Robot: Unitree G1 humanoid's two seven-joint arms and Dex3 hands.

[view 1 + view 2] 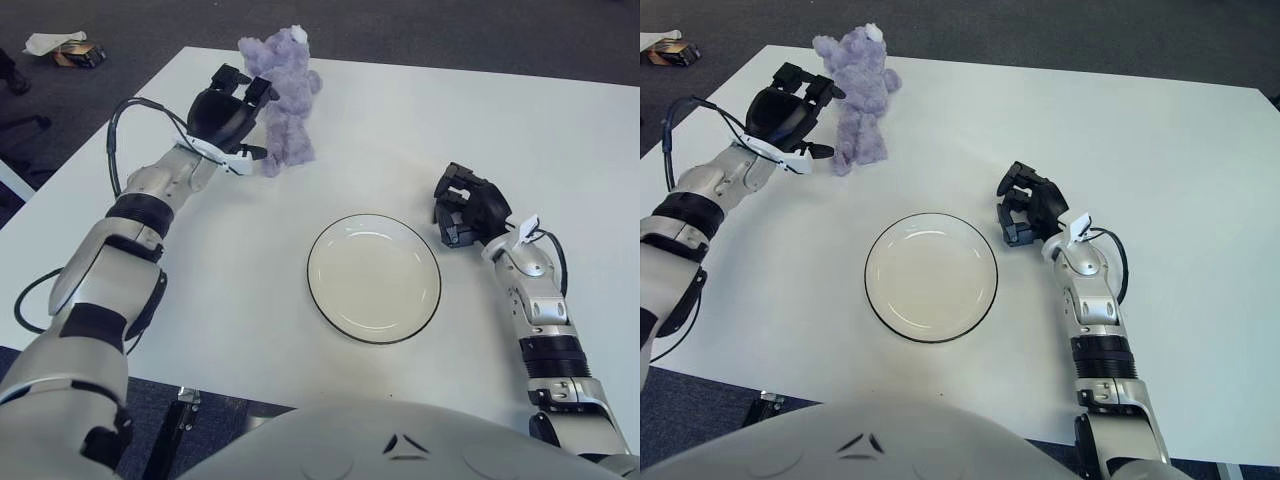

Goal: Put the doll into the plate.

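Observation:
A fuzzy lavender doll (285,100) lies flat near the far left of the white table. My left hand (236,112) is right beside it on its left, fingers spread toward its body and touching or nearly touching the fur, with no grasp closed around it. A white plate with a dark rim (373,277) lies empty at the table's middle, toward the front. My right hand (463,215) shows just right of the plate, fingers curled, holding nothing.
The table's left edge (70,150) runs close behind my left arm. A small box and crumpled paper (70,48) lie on the dark floor beyond the far left corner.

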